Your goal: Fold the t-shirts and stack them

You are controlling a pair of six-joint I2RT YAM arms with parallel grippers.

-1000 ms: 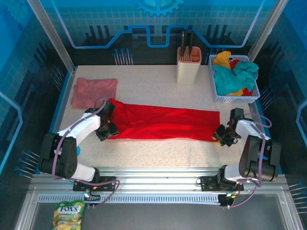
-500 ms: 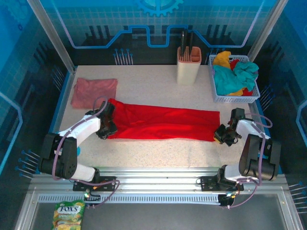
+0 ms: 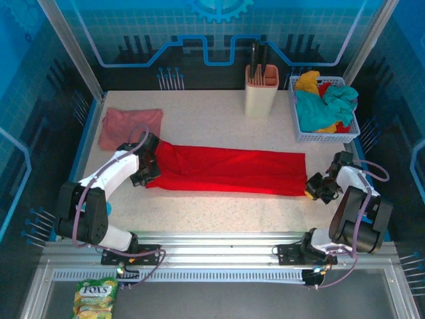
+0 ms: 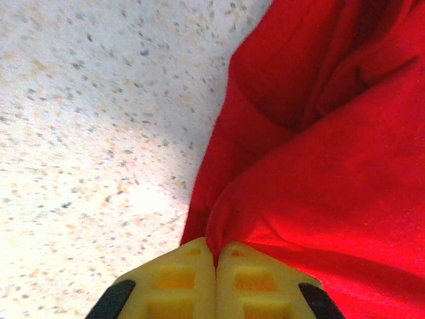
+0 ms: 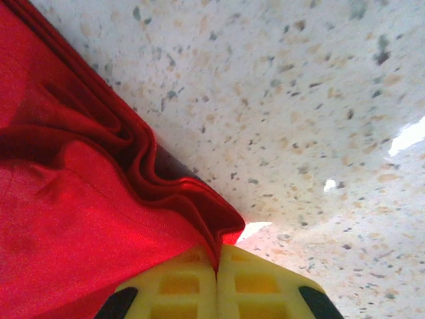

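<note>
A bright red t-shirt [image 3: 226, 171] lies folded into a long strip across the middle of the table. My left gripper [image 3: 147, 171] is shut on its left end; in the left wrist view the red t-shirt [image 4: 319, 153] is pinched between the yellow fingertips [image 4: 179, 279]. My right gripper [image 3: 312, 189] is shut on the right near corner, where bunched layers of red t-shirt [image 5: 80, 219] run into the closed yellow fingertips [image 5: 259, 282]. A dusty pink t-shirt [image 3: 130, 127] lies folded at the back left, apart from both grippers.
A beige holder [image 3: 261, 92] with dark handles stands at the back centre. A white basket [image 3: 300, 130] of yellow, teal and red cloth sits at the back right. A candy bag [image 3: 94, 297] lies below the rail at the near left.
Both grippers have closed on the ends of the red t-shirt. The right gripper has pulled outward to the right and the left has shifted slightly back, drawing the strip straighter.
</note>
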